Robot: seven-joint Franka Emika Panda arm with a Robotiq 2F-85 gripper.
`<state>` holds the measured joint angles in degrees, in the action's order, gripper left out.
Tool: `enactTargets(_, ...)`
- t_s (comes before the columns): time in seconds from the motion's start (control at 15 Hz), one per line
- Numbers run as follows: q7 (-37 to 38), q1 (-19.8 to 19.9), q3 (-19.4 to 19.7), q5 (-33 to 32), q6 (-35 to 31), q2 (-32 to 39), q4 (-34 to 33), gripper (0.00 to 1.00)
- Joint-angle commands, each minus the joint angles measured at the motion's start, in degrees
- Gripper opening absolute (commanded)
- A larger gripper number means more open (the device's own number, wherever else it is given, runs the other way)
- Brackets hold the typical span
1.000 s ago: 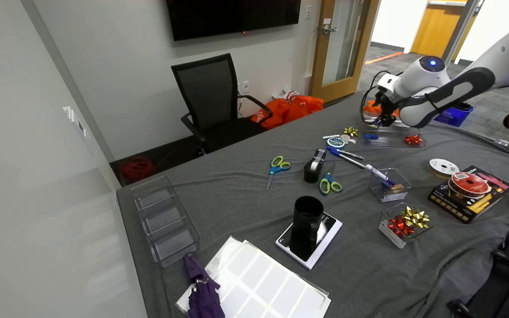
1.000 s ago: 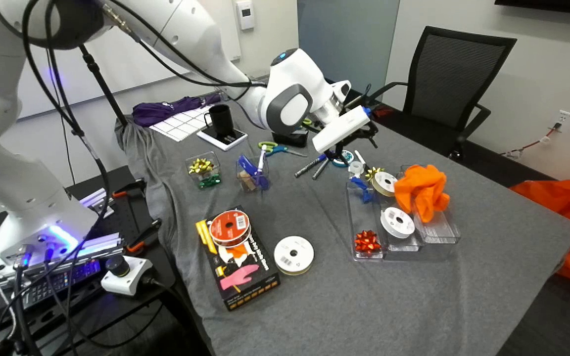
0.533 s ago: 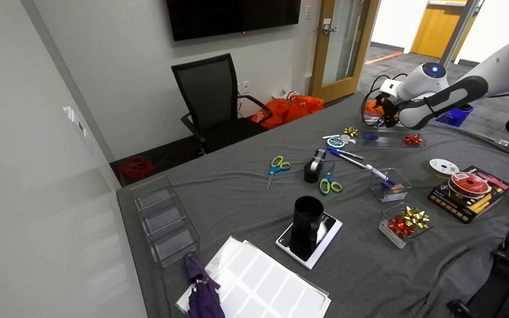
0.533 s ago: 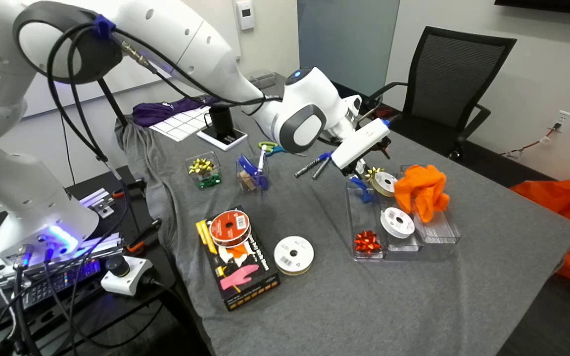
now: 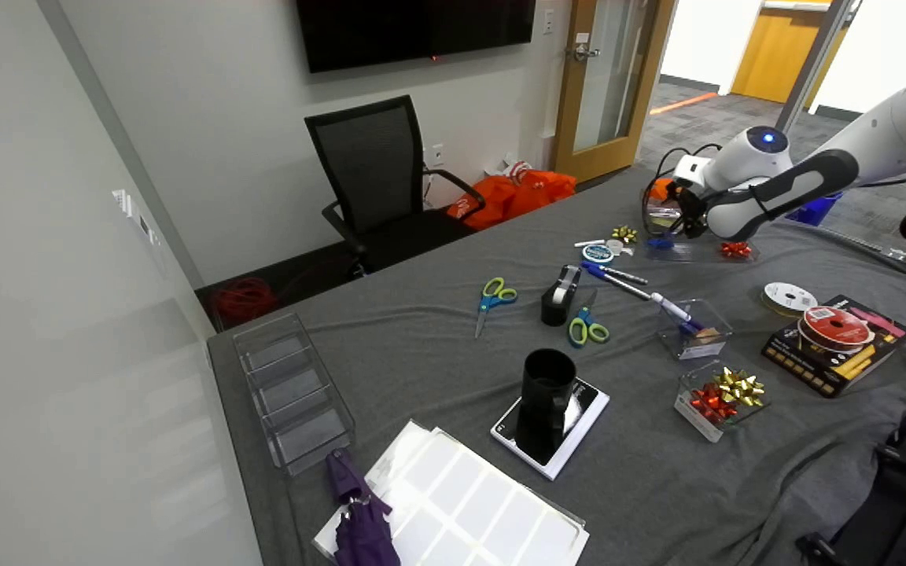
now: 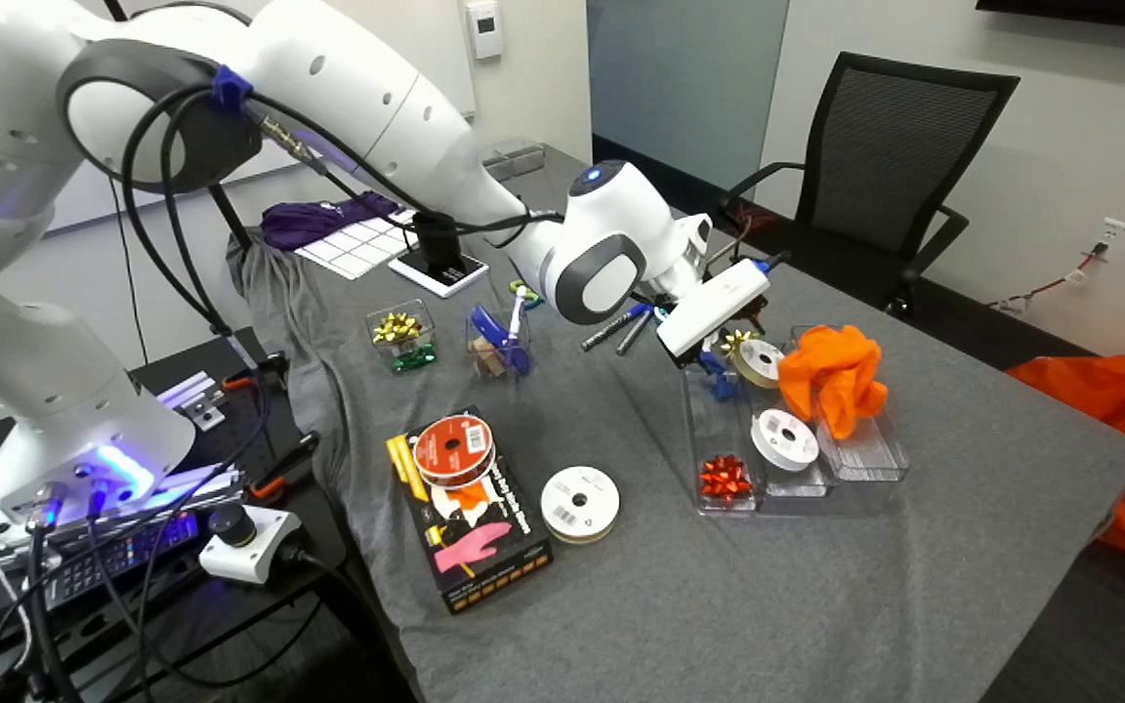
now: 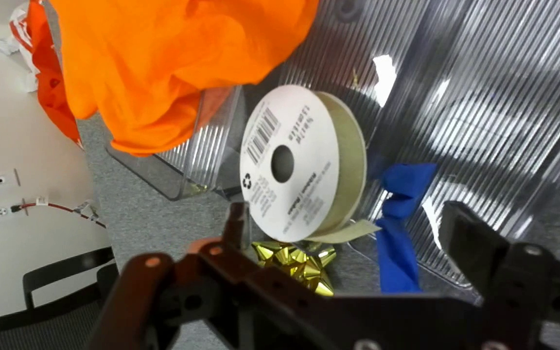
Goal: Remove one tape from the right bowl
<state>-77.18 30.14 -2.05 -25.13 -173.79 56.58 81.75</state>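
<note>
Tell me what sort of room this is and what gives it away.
Probably an office meeting room, judging by the wall-mounted black flat screen, the mesh-backed office chair below it and the wood-framed glass door.

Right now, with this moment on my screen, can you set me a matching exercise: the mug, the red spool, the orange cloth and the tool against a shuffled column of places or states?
Things
1. Mug
2. Red spool
3. Orange cloth
4. Tool

Places or states
A. Lying on the glove box
B. Open
C. Resting on a clear tray
D. Upright on a black-and-white slab

Pairs: 1-D; 2-A; 3-C; 4-B
</note>
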Motion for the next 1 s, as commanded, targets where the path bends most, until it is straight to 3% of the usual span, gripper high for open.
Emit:
enactTargets(0.0, -2.0, -0.4, 0.3, 1.9, -1.7, 1.5, -1.3, 1.00)
enactTargets(0.07, -2.0, -0.4, 0.3, 2.0, -1.7, 1.5, -1.3, 1.00)
enactTargets(0.13, -1.8, -0.5, 0.3, 2.2, -1.8, 1.6, -1.3, 0.75)
enactTargets(0.27, -1.2, 0.4, -0.8, 0.9, -1.1, 2.3, -2.6, 0.66)
enactTargets(0.8, -1.2, 0.4, -0.8, 0.8, -1.1, 2.8, -4.1, 0.09)
enactTargets(0.93, -1.3, 0.5, -1.0, 0.8, -1.2, 2.8, -4.3, 0.03)
